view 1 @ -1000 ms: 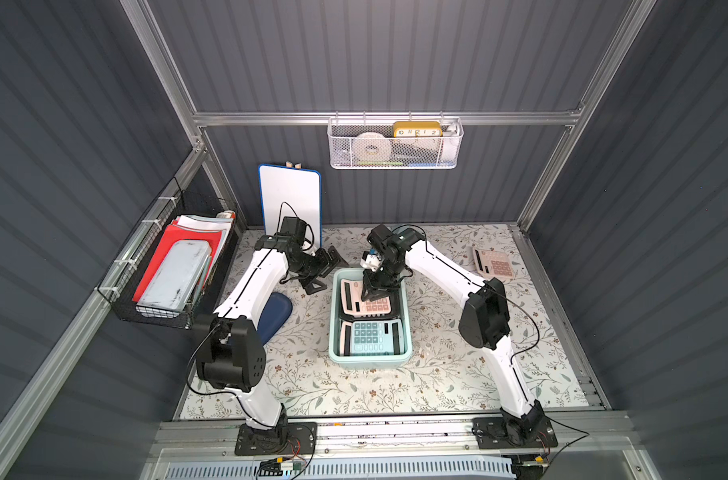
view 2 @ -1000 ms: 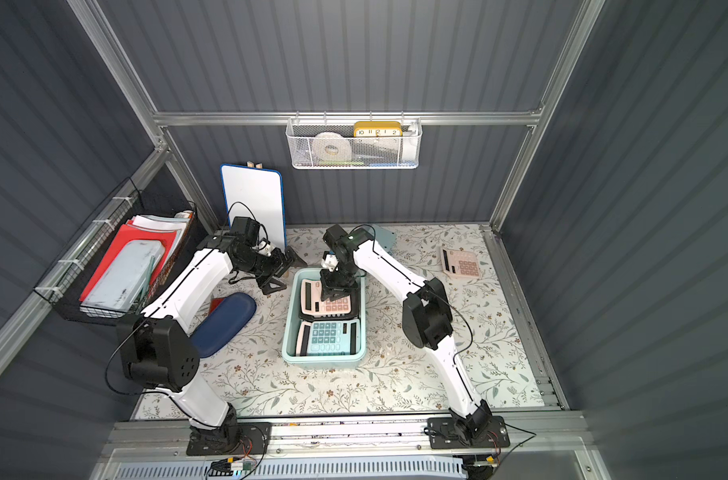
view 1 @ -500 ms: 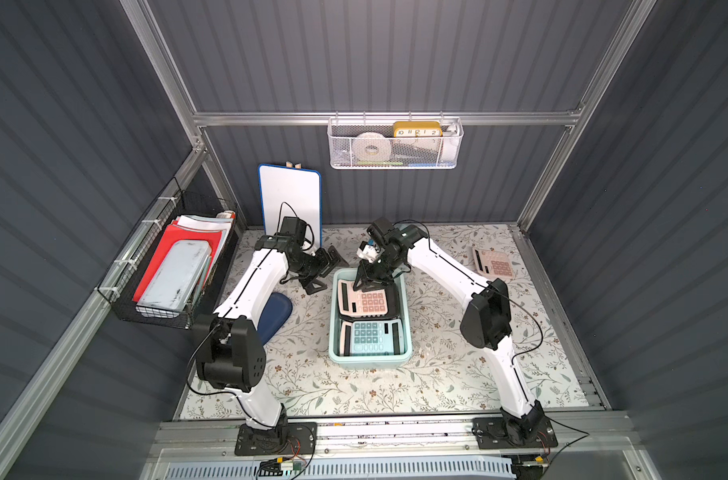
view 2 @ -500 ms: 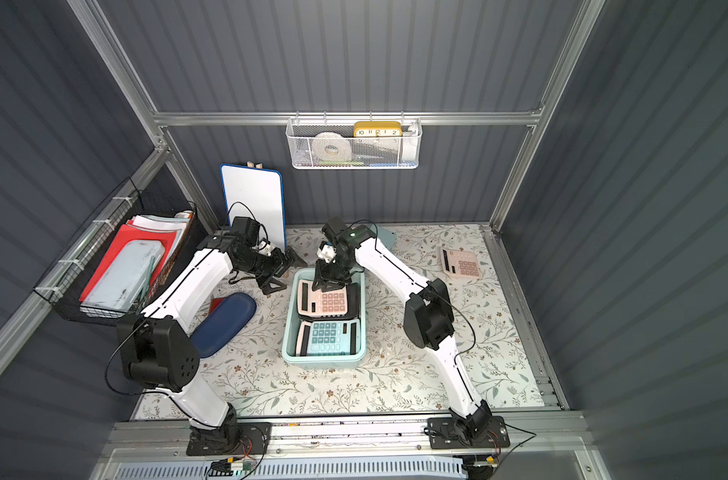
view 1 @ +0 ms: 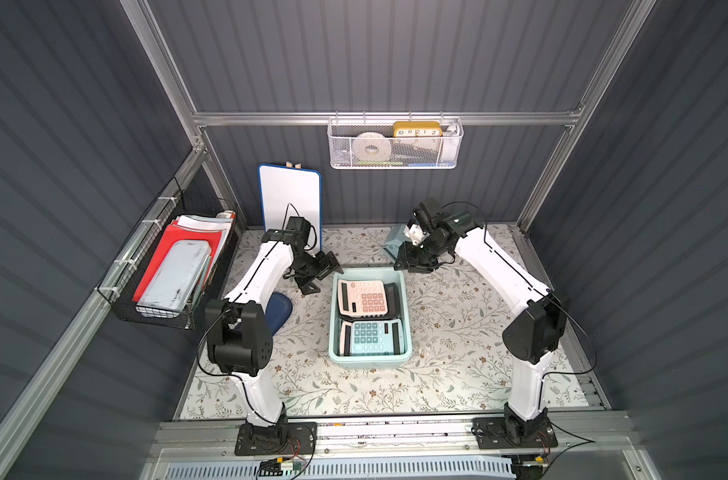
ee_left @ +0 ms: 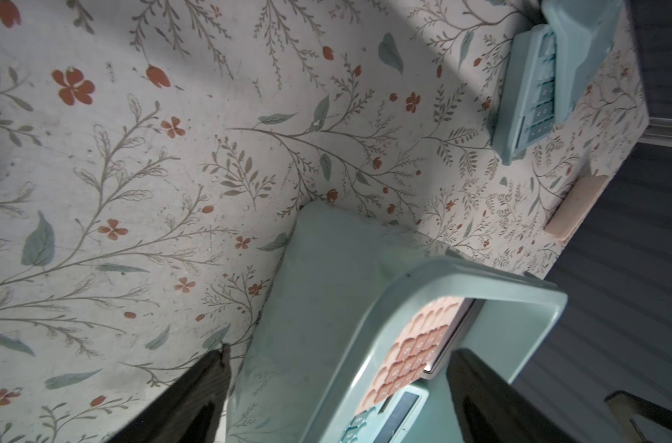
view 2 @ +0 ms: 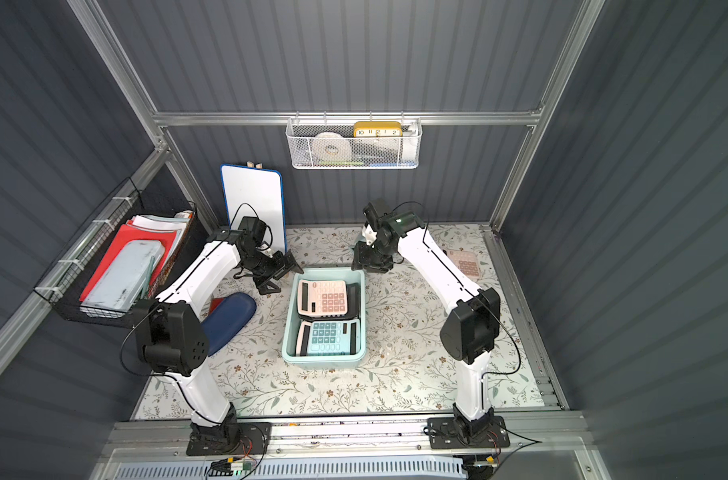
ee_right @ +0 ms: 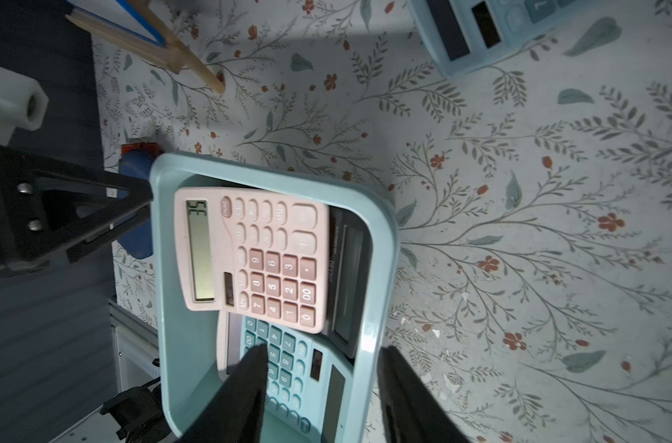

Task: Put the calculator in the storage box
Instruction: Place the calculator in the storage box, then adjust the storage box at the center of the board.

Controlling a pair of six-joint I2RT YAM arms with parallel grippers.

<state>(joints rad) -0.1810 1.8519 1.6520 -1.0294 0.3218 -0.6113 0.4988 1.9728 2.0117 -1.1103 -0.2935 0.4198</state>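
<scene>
In the pale mint-green plastic storage box (view 1: 370,362), a teal desk calculator (view 1: 370,337) lies nearest. Behind it the pink desk calculator (view 1: 364,297) now rests flat on a black calculator (view 1: 392,297). The left gripper (view 1: 324,279) stays spread wide at the far-left corner. The right gripper (view 1: 412,267), above the box a second ago, has withdrawn past its far-right corner, jaws apart and empty.
</scene>
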